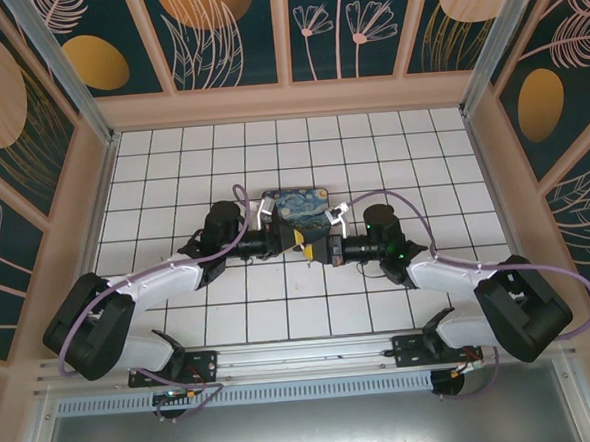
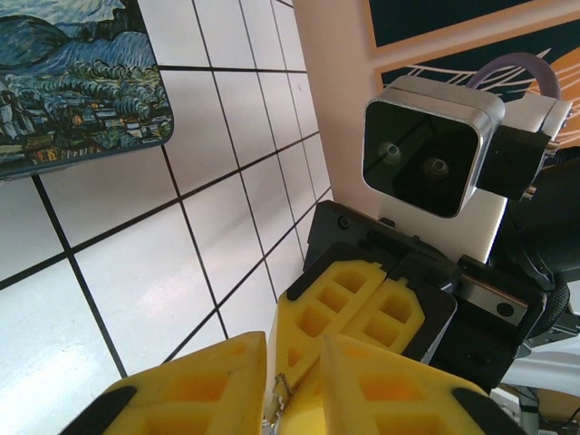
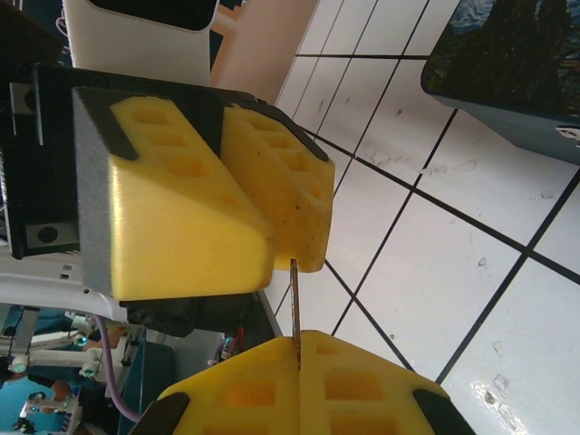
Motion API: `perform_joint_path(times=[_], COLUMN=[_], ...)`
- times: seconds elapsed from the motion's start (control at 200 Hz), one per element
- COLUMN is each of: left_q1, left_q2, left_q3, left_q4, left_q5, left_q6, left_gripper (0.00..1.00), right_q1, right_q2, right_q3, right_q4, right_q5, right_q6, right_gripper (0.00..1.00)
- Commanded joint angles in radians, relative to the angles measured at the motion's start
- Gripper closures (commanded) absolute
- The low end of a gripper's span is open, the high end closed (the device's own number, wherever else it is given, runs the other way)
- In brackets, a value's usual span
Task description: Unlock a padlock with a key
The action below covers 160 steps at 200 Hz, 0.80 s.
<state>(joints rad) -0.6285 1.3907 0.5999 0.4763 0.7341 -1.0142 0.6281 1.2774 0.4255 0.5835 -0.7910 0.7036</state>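
Tiled table [image 1: 172, 168]: painted box [image 1: 294, 207] closed; right pincer [image 3: 299, 352] pinching key [image 3: 294, 299].

Bench [image 1: 172, 168]: white tiles, glossy, reflective; dark grout lines.
Gripper pads [image 3: 181, 217]: yellow, foam-like, matt, faintly speckled; black plastic backing.
Key [image 3: 294, 304]: thin bare metal, dull grey sheen.
Box [image 2: 82, 82]: painted print, satin, smooth rounded edge.
Wrist camera [image 2: 426, 149]: silvery metal-look shell, glossy black face.
Cable [image 2: 507, 63]: purple, smooth sheath.
Walls [image 1: 288, 99]: pale wood-look frame, matt.
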Motion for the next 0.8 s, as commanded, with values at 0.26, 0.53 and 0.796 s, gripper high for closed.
perform_joint_path(times=[0.26, 0.53, 0.796], left_q1=[-0.001, 0.000, 0.000], left_q2=[0.006, 0.004, 0.013], left_q3=[-0.010, -0.012, -0.010], left_q4=[0.042, 0.048, 0.052], left_q5=[0.027, 0.028, 0.028], left_q6=[0.020, 0.021, 0.023], left_gripper=[0.79, 0.78, 0.83], right_q1=[-0.016, -0.024, -0.024], right_q2=[0.022, 0.041, 0.046], right_q3=[0.022, 0.023, 0.024], right_q4=[0.080, 0.116, 0.112], right_q5=[-0.027, -0.044, -0.047], right_q6=[0.029, 0.051, 0.046], right_gripper=[1.00, 1.00, 1.00])
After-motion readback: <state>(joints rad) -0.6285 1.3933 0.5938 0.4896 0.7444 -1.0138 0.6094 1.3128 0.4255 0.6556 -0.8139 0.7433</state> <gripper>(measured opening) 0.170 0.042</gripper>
